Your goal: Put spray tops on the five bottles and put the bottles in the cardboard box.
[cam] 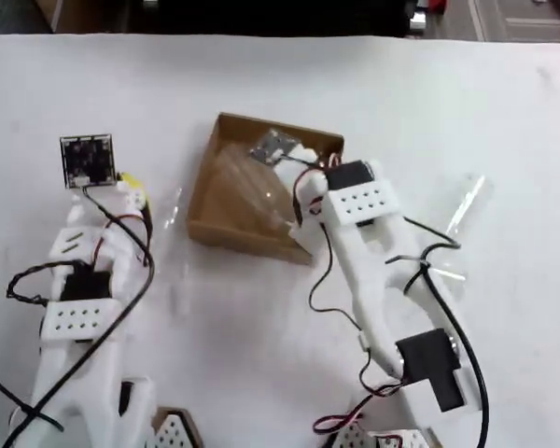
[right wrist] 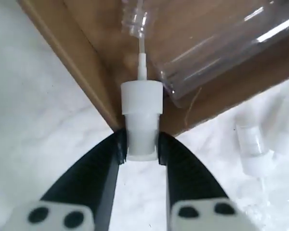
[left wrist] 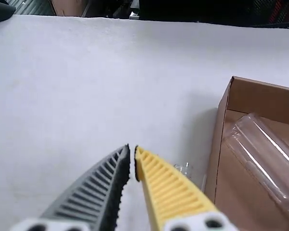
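High view: cardboard box mid-table, clear bottles laid inside; right gripper held over it.

Left wrist view: left gripper closed, empty, near the box.

Right wrist view: spray top is pinched in the right jaws, tube end in a bottle neck — top should be pushed down onto neck.

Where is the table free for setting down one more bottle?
Bare table lies beyond the box and in front of it, between the left arm and the right arm. Crowded: inside the box, with a bottle, and right of the right arm, with clear parts.
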{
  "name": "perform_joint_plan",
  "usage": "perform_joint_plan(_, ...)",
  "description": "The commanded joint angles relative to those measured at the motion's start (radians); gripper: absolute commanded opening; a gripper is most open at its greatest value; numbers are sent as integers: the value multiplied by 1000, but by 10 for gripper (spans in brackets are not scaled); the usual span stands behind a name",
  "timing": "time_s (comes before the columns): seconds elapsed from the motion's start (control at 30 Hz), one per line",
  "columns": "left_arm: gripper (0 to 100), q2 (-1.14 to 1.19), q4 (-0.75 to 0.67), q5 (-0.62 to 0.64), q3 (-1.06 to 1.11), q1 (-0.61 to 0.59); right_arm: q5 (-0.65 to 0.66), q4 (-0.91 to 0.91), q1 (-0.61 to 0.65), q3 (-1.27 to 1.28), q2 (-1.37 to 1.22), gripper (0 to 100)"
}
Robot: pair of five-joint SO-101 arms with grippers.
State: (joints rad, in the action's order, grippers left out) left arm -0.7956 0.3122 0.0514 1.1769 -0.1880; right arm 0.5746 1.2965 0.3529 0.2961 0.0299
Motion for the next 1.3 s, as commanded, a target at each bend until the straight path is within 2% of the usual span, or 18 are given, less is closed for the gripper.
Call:
perform_joint_plan(0.0, 28, -13, -26, 2, -6, -13, 12, 42, -5, -72, 56, 18)
perform_joint_plan(0.13, 28, -13, -26, 2, -6, -13, 12, 165, -10, -189, 162, 17)
perform_joint_plan(0.27, 28, -13, -26, 2, -6, -13, 12, 257, -67, -305, 271, 17)
perform_joint_plan(0.43, 28, -13, -25, 2, -6, -13, 14, 320, -213, -381, 371, 17)
perform_joint_plan(0.67, 28, -13, -25, 2, -6, -13, 14, 298, -437, -310, 423, 17)
perform_joint_plan(0.77, 28, -13, -23, 2, -6, -13, 14, 228, -493, -196, 421, 17)
perform_joint_plan(0.93, 28, -13, -23, 2, -6, -13, 6, -22, -561, 61, 414, 17)
perform_joint_plan(1.1, 28, -13, -23, 2, -6, -13, 5, -251, -561, 319, 414, 16)
perform_joint_plan(1.27, 28, -13, -23, 2, -6, -12, 5, -326, -562, 410, 414, 18)
